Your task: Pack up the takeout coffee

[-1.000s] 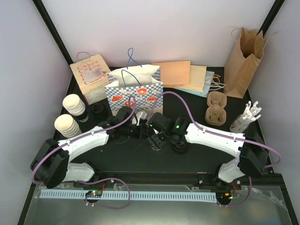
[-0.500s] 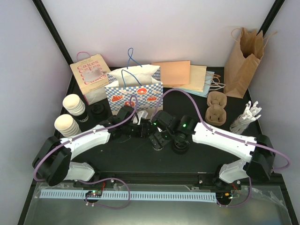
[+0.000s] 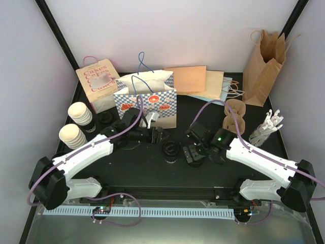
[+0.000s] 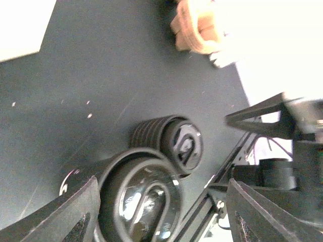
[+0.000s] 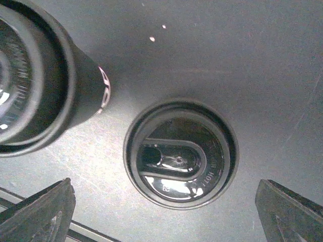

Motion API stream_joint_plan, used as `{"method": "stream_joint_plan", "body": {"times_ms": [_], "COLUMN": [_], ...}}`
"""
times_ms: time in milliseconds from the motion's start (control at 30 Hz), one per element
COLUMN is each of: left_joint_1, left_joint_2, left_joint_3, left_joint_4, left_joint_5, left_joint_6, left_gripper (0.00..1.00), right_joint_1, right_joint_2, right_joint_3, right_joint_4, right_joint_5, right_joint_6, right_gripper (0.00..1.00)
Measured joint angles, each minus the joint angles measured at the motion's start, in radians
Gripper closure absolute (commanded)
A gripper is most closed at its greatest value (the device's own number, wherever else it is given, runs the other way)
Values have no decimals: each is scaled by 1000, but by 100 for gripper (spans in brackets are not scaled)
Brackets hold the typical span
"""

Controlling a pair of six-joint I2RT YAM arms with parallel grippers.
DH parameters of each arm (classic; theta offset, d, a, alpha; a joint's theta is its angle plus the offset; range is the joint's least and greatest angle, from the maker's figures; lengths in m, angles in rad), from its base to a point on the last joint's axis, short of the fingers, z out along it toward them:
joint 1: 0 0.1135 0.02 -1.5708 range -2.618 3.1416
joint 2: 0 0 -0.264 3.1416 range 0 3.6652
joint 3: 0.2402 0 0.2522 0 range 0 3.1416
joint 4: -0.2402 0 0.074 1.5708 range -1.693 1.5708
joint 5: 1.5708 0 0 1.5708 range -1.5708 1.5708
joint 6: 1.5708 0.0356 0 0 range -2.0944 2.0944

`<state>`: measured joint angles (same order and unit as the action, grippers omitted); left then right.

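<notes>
The right pincer (image 3: pixel 194 152) hangs point-down over the middle of the table (image 3: pixel 147 170), jaws spread wide and holding nothing. Through its own camera a stack of black lids sits straight below, between the two fingers (image 5: pixel 40 212) but touching neither. The left pincer (image 3: pixel 155 134) is open too and empty, poised just on the near side of the checked bag (image 3: pixel 147 101). Just left of the stack stands a lidded cup (image 3: pixel 170 150), between the two pincers and free of both.

As for progress, I'd call it about halfway. One coffee looks capped and ready, yet it stands on the bare table. The carrier (image 3: pixel 231 124), off to the right and further back, shows no cup in its wells as far as I can see, and I can't make out any cup inside the bag. So what's left is the packing itself, getting the cup into the carrier or the bag. Two stacks (image 3: pixel 80 113) of unused cups and some spare lids (image 3: pixel 105 119) sit at the far left, so more may need capping first
</notes>
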<state>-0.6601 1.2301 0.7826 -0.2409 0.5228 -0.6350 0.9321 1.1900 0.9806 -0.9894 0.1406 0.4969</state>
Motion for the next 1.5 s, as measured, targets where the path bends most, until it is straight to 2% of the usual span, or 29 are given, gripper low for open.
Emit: {"method": "stream_joint_plan", "body": {"times_ms": [133,500,900,1500], "left_joint_1": [0,19,26,39], "left_joint_2": [-58,-201,-222,-235], "left_joint_3": [53,61,61,43], "left_joint_4": [-31,-119,-150,-156], "left_joint_5": [-26,-82,-94,-101], "left_joint_6": [12,34,45,58], "left_gripper": [26,24,24,25], "right_joint_1": [-7,-20,-54,-92], "right_joint_2": [27,183,275,230], "right_joint_3": [-24,-27,-30,-68], "right_joint_4": [-11,23,74,7], "right_joint_5": [3,42,60,151], "right_joint_6": [27,66,78,138], "right_gripper": [0,0,0,0]}}
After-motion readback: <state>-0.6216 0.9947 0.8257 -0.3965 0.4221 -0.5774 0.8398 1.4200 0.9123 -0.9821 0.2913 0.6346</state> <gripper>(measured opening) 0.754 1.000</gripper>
